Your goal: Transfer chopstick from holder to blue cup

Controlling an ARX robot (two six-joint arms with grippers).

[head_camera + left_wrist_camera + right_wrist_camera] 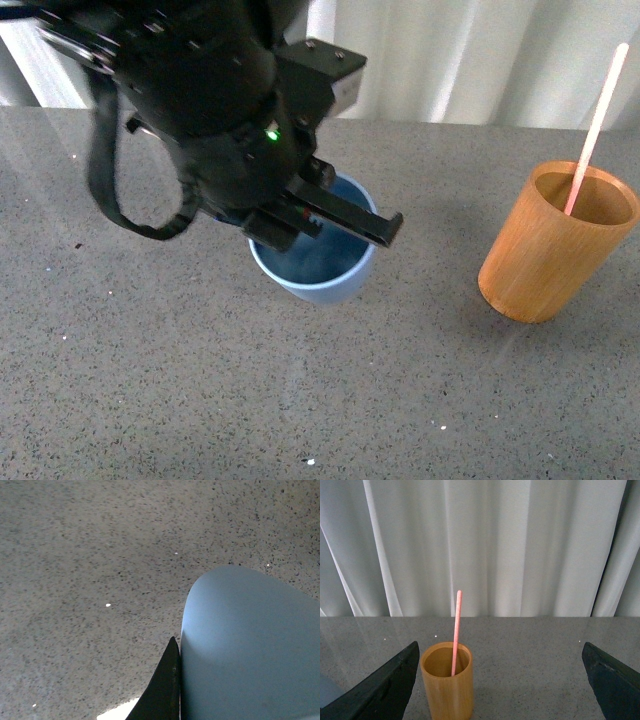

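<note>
The blue cup (322, 272) is held tilted above mid-table, and my left gripper (315, 226) is shut on its rim from above. In the left wrist view the cup's pale blue wall (250, 650) fills most of the frame's right half, with one black finger (164, 690) pressed flat against it; the other finger is hidden. The orange-brown holder (553, 250) stands upright at the right, a hand's width from the cup. A single pinkish chopstick (598, 115) leans in it. My right gripper (500, 652) is open, level with the holder (447, 685), which stands by one finger (385, 690). The chopstick (456, 627) rises above the rim.
The grey speckled table (200, 400) runs back to a white curtain (520, 545) along its far edge. My left arm's black body and a looping cable (130, 200) hang over the table's left half, hiding part of the cup.
</note>
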